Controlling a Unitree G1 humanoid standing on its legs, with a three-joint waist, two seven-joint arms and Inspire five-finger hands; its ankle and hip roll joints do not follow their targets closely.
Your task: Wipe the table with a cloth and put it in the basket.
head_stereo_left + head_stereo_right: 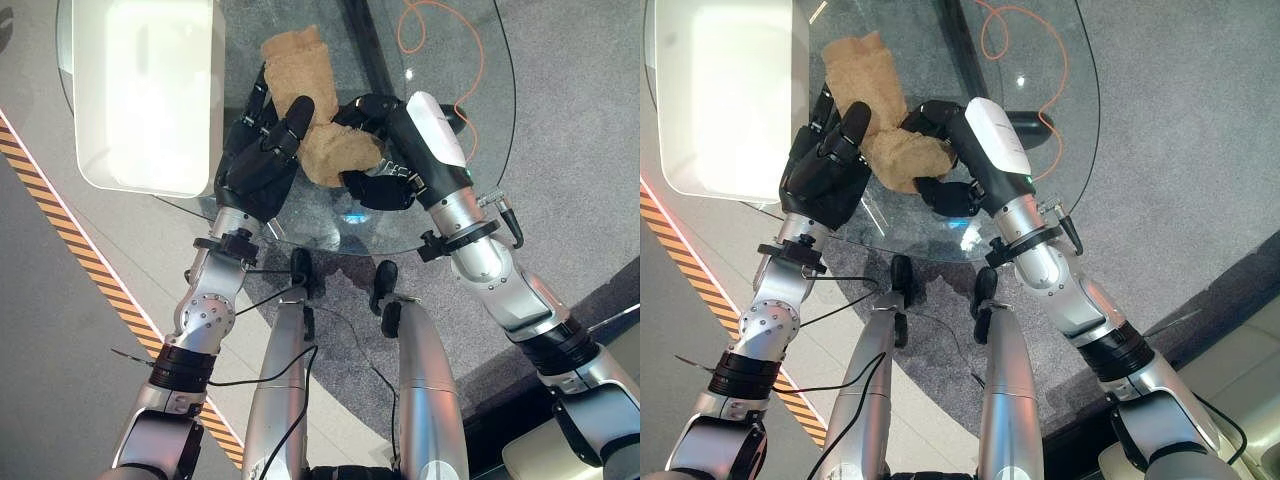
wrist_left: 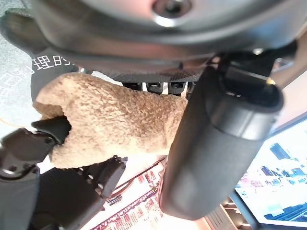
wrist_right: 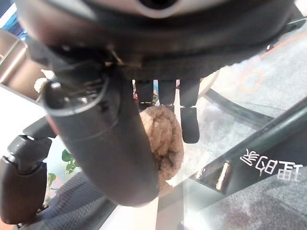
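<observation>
Cloth (image 1: 318, 105) lengthwise away from robot

Left hand (image 1: 262, 160) and right hand (image 1: 385, 150) close together, right fingers and thumb curled in a pinch, left hand open.

A tan, fleecy cloth (image 1: 310, 110) is held above the clear glass table (image 1: 440, 200) between two black hands, beside a white basket (image 1: 140, 90), an orange cable (image 1: 440, 60) and orange-and-black striped floor tape (image 1: 80, 250).

your head cameras look straight down on the glass table (image 1: 440, 120); both wrist cameras sit close, sharing the cloth (image 2: 110, 122).
</observation>
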